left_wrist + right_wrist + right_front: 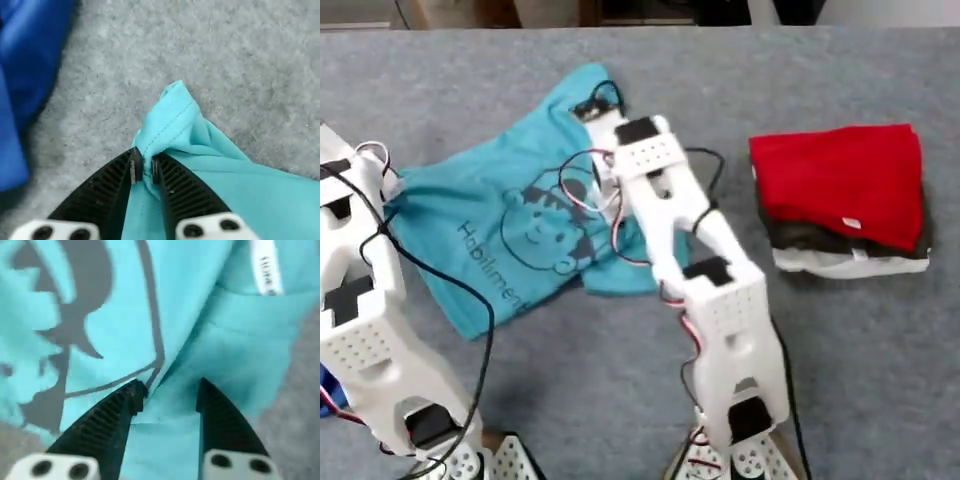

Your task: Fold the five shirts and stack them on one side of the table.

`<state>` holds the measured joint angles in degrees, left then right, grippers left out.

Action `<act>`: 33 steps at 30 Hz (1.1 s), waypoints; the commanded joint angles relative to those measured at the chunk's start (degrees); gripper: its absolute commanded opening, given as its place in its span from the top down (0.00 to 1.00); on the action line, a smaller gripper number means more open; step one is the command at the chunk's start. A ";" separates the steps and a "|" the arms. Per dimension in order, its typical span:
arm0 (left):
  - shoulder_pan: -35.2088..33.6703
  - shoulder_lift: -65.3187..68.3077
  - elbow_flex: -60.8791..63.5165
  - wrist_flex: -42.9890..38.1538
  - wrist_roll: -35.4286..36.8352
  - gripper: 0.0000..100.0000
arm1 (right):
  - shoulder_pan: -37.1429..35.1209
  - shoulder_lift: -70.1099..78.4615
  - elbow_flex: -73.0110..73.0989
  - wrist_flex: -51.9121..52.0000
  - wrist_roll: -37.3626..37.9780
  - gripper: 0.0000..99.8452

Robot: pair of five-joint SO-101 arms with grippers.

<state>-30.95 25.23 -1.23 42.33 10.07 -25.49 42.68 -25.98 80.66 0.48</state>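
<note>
Blue cloth (25,75) at far left of the grey counter (590,380), then left gripper (143,167) pinched tight on a raised corner of the teal shirt (510,220). Shirt spread print-up left of centre, somewhat rumpled; right gripper (167,390) over its right part near the neck label, jaws apart, nothing clamped. Far right: folded stack (840,245), red shirt (845,180) on top, dark and white layers beneath, well apart from the teal one.
</note>
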 commanded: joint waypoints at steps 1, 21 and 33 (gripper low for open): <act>-1.49 -0.31 -2.81 -0.97 0.79 0.98 | 2.15 1.36 -0.84 1.41 0.53 0.84; -3.52 -0.22 -3.43 -0.35 0.26 0.98 | 14.02 -16.04 20.26 18.20 14.68 0.99; -1.32 -0.31 -3.69 2.73 -3.52 0.98 | 16.40 -55.08 47.60 11.25 21.10 0.99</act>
<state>-32.88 25.76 -2.20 44.97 7.16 -11.25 -4.26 22.99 91.82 20.79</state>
